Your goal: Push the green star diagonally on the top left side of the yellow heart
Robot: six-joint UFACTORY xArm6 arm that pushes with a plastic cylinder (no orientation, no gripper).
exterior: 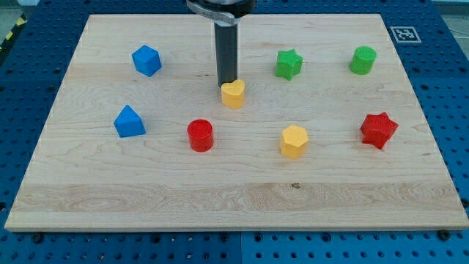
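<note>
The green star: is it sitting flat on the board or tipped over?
Flat, as far as the view shows: the green star rests on the wooden board, points outward, apart from my tip.

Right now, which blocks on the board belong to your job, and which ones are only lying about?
For the job:
green star
yellow heart
my tip, just above the heart in the view, touching or nearly touching it

Lying about:
green cylinder
blue cube
blue block
red cylinder
yellow hexagon
red star

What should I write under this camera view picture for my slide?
My tip touches the yellow heart; the green star waits to its right.
</note>
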